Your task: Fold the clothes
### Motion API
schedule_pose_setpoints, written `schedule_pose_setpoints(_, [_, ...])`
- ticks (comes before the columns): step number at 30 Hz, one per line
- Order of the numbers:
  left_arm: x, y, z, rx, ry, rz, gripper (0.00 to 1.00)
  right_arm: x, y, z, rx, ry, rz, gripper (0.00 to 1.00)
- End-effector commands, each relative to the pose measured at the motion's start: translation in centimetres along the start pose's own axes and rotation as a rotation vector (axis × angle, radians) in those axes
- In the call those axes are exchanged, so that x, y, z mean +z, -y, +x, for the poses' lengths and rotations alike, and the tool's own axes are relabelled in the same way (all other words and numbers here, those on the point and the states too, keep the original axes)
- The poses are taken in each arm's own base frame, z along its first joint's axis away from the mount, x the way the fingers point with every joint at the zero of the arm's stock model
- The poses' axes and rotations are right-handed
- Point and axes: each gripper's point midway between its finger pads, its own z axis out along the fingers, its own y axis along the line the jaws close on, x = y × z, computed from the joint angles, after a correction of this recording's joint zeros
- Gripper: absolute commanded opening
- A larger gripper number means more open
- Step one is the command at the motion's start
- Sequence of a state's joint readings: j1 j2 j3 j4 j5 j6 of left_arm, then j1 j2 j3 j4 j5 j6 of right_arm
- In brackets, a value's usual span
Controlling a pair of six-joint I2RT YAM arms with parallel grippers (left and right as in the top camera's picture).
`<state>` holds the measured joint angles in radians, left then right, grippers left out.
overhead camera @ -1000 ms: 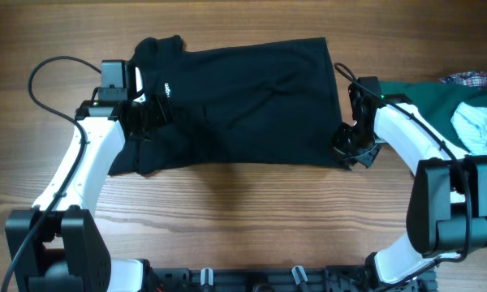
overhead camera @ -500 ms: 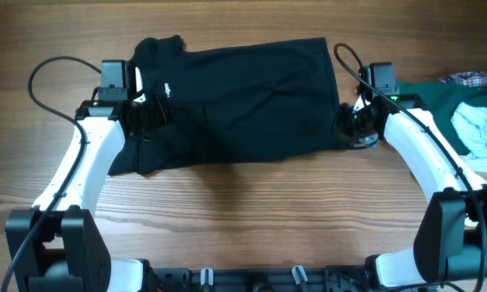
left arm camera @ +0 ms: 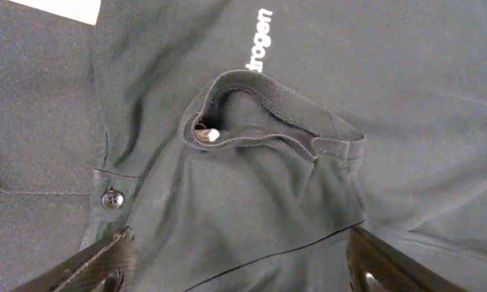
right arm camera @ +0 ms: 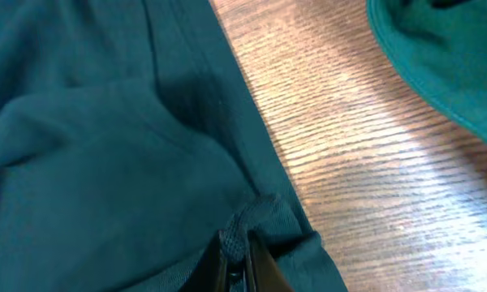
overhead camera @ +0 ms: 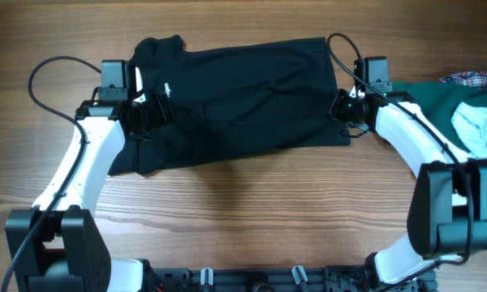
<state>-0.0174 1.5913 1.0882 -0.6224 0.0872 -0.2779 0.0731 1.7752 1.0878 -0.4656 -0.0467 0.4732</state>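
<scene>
Overhead, the left arm (overhead camera: 85,162) reaches up the left side of the wooden table (overhead camera: 243,219), a black cable (overhead camera: 40,73) looping beside it, and the left gripper (overhead camera: 150,109) rests over the collar end of the black polo shirt (overhead camera: 243,97). The shirt lies spread across the far middle of the table, collar to the left and hem to the right, and its small white logo text (overhead camera: 168,88) sits just beside the left gripper. From the left wrist view, that gripper's two fingers (left arm camera: 105,264) stand wide apart at the bottom corners of the picture, released, with nothing pinched between them. Below them lie a curled loop of hemmed fabric (left arm camera: 268,122), a dark button (left arm camera: 111,198) on the placket and the white lettering (left arm camera: 260,36). At the right edge of the shirt, the right gripper (overhead camera: 341,109) sits against the hem. The right wrist view shows its jaws clenched together on a small bunched fold of the shirt's edge (right arm camera: 264,215), with bare wood just beside it. Further right, apart from the shirt, a dark green garment (overhead camera: 434,97) lies on the table. A pale striped garment (overhead camera: 479,130) lies on top of it, and a plaid cloth (overhead camera: 475,79) shows at the far right edge.
</scene>
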Motion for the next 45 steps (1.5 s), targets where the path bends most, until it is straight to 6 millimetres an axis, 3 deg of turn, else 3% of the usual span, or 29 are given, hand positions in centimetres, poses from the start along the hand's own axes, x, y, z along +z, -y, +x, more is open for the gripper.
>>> schedule_pose_setpoints(1, [0.0, 0.1, -0.5, 0.012, 0.009, 0.004, 0.88, 0.3, 0.1, -1.2, 0.0, 0.035, 0.013, 0.04])
schedule_pose_setpoints(4, [0.5, 1.9, 0.0, 0.132, -0.013, 0.078, 0.88, 0.3, 0.1, -1.3, -0.004, 0.037, 0.011, 0.04])
schedule_pose_setpoints(7, [2.8, 1.1, 0.7, 0.141, -0.055, 0.032, 0.86, 0.3, 0.1, -1.3, -0.007, 0.037, 0.011, 0.04])
schedule_pose_setpoints(9, [5.2, 0.3, 0.6, 0.14, -0.064, -0.005, 0.8, 0.3, 0.0, -1.2, -0.024, 0.031, 0.006, 0.04])
schedule_pose_setpoints(12, [6.1, -0.1, -0.3, 0.143, -0.027, -0.032, 0.79, 0.3, 0.1, -0.9, -0.024, 0.021, 0.012, 0.04])
schedule_pose_setpoints(17, [6.8, -0.7, -1.3, 0.222, 0.014, -0.071, 0.73, 0.3, 0.2, -0.8, -0.023, 0.016, 0.014, 0.04])
schedule_pose_setpoints(22, [7.2, -0.6, -2.7, 0.239, 0.067, -0.069, 0.61, 0.3, 0.3, -0.7, -0.023, 0.011, 0.017, 0.04])
schedule_pose_setpoints(27, [8.5, -1.2, -2.6, 0.262, 0.057, -0.078, 0.55, 0.3, 0.3, -0.6, -0.022, 0.01, 0.018, 0.04])
schedule_pose_setpoints(32, [9.2, -1.3, -2.7, 0.281, 0.06, -0.08, 0.32, 0.3, 0.3, -0.6, -0.021, 0.008, 0.019, 0.04])
schedule_pose_setpoints(35, [9.1, -1.4, -3.0, 0.278, 0.073, -0.086, 0.06, 0.3, 0.4, -0.5, -0.021, 0.005, 0.02, 0.04])
schedule_pose_setpoints(45, [7.5, -5.4, -4.5, 0.067, 0.109, -0.145, 0.04, 0.2, 1.7, -0.4, -0.021, 0.007, 0.094, 0.05])
